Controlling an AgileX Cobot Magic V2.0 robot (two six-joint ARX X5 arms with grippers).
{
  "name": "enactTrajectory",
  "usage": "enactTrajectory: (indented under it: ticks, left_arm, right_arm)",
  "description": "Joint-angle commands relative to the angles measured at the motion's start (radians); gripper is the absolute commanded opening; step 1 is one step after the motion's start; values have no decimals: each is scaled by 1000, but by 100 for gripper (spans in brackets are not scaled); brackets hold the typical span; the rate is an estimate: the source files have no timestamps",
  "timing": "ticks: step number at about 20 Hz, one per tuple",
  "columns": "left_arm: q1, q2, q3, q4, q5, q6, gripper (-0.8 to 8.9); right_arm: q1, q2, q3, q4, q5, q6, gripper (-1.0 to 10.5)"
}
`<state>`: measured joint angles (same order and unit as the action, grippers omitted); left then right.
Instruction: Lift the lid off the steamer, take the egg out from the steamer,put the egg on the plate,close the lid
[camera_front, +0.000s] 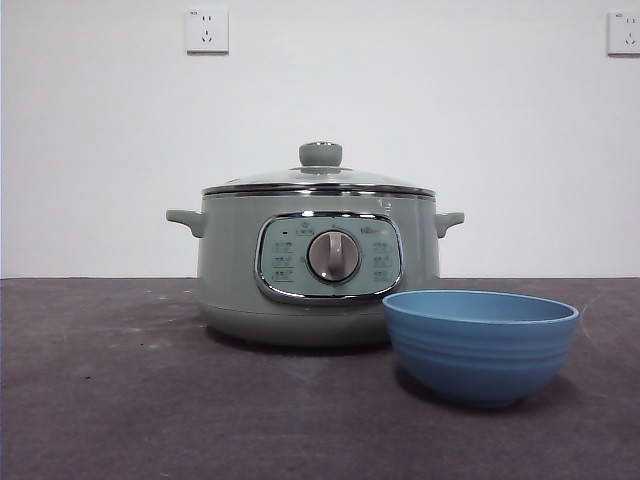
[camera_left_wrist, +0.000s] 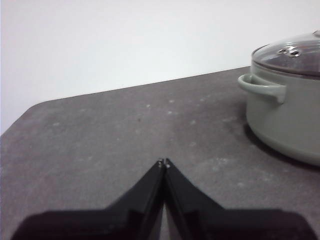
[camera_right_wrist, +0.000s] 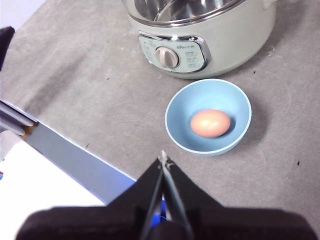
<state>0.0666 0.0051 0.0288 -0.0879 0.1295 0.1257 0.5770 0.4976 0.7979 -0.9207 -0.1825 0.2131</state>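
Both grippers: your left gripper (camera_left_wrist: 164, 162) and right gripper (camera_right_wrist: 163, 159) were pinched closed, holding nothing.
Egg: tan oval egg (camera_right_wrist: 210, 123) lay in the blue bowl (camera_right_wrist: 176, 112), frame centre.
Lid: clear domed glass lid (camera_front: 318, 178) sat closed on the sage-green round steamer (camera_front: 230, 270); you had no move left.

The left hand (camera_left_wrist: 164, 162) is being held with jaws closed above the grey desk (camera_left_wrist: 125, 130); the steamer (camera_left_wrist: 287, 117), lid (camera_left_wrist: 292, 52) on, is being seen at two o'clock.

A lab-like test room — bare white wall (camera_front: 420, 100) (two sockets (camera_front: 206, 31)), grey table (camera_front: 120, 400).
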Motion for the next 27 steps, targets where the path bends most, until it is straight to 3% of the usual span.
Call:
enactTrajectory:
  ticks: [1, 5, 20, 21, 23, 27]
  left_arm:
    - [5, -3, -23, -14, -8, -24, -4]
    - [5, -3, -25, -92, -16, -31, -4]
    - [6, -3, -25, -88, -22, -29, -4]
    - [6, -3, -25, -88, -21, -29, -4]
    - [6, -3, -25, -88, -22, -29, -4]
    - [6, -3, -25, -88, -21, -29, -4]
  right_arm:
    - [3, -2, -10, 5, 2, -4, 1]
    - [3, -2, -9, 5, 2, -4, 1]
    - [1, -6, -10, -4, 5, -4, 1]
    - [-10, -16, -10, 0, 16, -37, 1]
    - [-59, -39, -10, 48, 57, -80, 1]
    - [-291, -99, -28, 230, 50, -111, 1]
